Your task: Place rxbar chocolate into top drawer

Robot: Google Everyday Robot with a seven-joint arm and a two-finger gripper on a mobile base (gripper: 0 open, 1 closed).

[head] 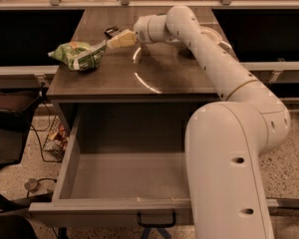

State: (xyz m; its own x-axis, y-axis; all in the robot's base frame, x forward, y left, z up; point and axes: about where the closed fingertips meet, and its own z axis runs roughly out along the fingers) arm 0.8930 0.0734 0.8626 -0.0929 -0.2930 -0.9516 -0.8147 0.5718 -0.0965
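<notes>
Arm reaches across the wooden countertop point(164, 68); gripper point(112, 43) sits low over the far left part, tip pointing left, between the rxbar chocolate point(111, 32) and the green-and-white snack bag point(78, 55). How far it is open cannot be told, but it has hold of nothing. Bar lies flat on the countertop just behind the gripper tip, near the back edge; top drawer point(109, 207) stands pulled out below, black handle point(156, 219) on its front panel.

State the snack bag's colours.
Snack bag: green and white, camera view; claw hovers beside it.
</notes>
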